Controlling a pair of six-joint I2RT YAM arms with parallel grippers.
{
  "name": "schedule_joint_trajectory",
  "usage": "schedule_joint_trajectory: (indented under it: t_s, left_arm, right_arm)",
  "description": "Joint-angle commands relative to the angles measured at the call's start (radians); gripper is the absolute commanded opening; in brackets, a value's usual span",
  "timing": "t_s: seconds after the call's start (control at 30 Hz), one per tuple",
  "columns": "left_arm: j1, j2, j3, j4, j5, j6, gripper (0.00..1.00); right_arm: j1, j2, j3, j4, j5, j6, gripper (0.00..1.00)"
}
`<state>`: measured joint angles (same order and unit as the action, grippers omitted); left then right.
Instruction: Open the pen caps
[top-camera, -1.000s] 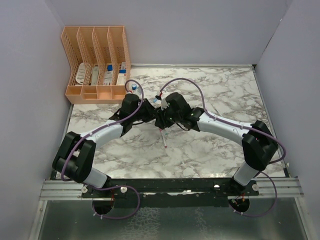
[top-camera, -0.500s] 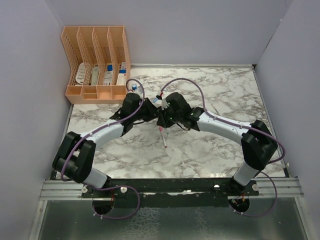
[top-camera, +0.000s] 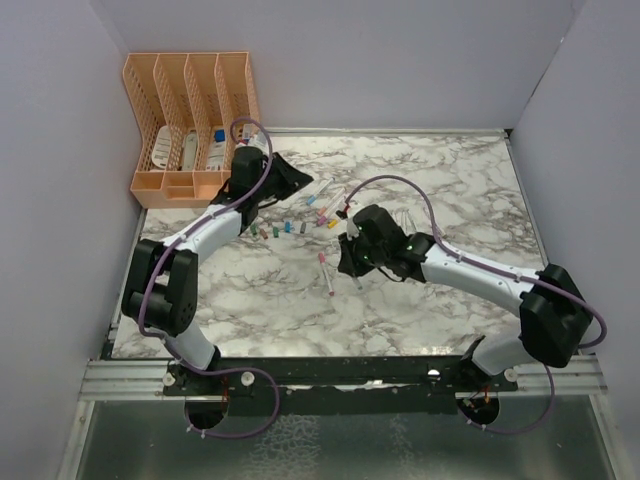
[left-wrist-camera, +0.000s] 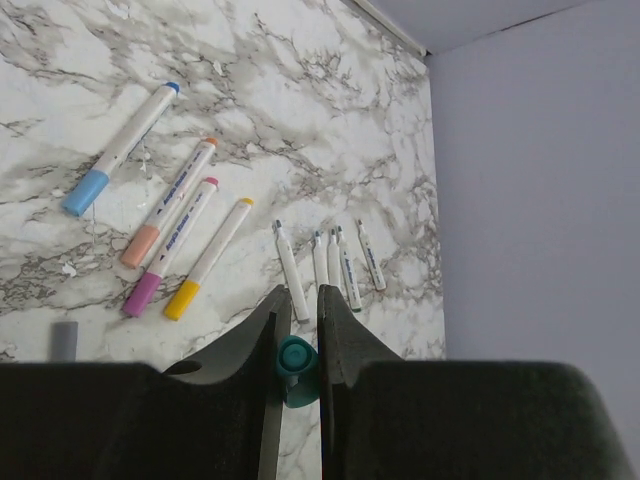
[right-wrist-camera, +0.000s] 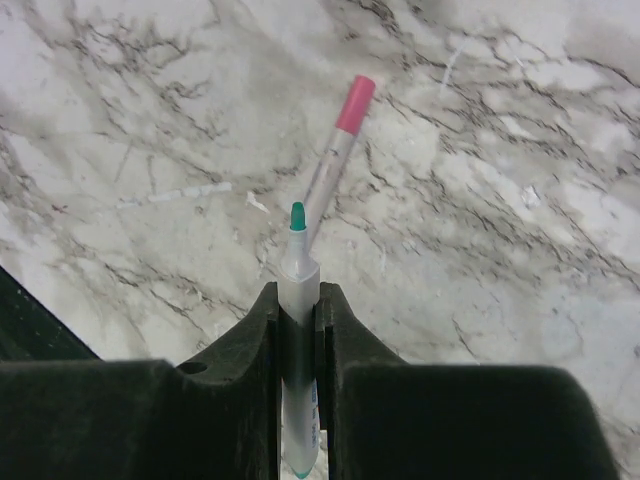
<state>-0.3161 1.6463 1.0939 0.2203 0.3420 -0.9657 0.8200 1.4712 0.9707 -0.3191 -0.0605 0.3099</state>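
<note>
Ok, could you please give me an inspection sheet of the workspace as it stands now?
Surface: marble-pattern table, no spill seen.
Job's things: teal cap gripped; loose caps in a row; four capped pens; five uncapped barrels; pink-capped pen lying on the table.
Clutter: nothing seen.
Grippers: left fingers shut on the teal cap; right fingers shut on a teal-tipped barrel.
Cables: purple cables loop over each arm.
Surroundings: orange organiser at the far left corner; plain walls.
</note>
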Motion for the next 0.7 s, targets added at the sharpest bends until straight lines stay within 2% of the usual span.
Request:
schedule_joint_trajectory:
  t_s: [0.0,0.13,0.23,0.43,0.67]
  left_arm:
    - [-0.015,-0.004,-0.018,0.024,-0.003,0.013,0.0]
    - [-0.014,-0.074,-0.087,-0.04,-0.025,0.063,0.0]
    - [-0.014,-0.147,-0.149,-0.087,-0.036,0.098,0.0]
    - [-0.014,-0.263,-0.27,-0.116,-0.048,0.109,0.0]
    - [-0.015,-0.312,-0.304,-0.128,-0.033,0.126,0.0]
  right_arm:
    - [-0.014,-0.051,0.021,-0.122,0.145,0.055,0.01]
    - [-0.109,-0.031,0.079,-0.258,0.315,0.119,0.01]
    - [-0.198,-0.037,0.088,-0.287,0.366,0.126,0.01]
    - [-0.316,-0.012,0.117,-0.338,0.384,0.098,0.01]
    - [-0.326,0.032,0.101,-0.33,0.335,0.051,0.01]
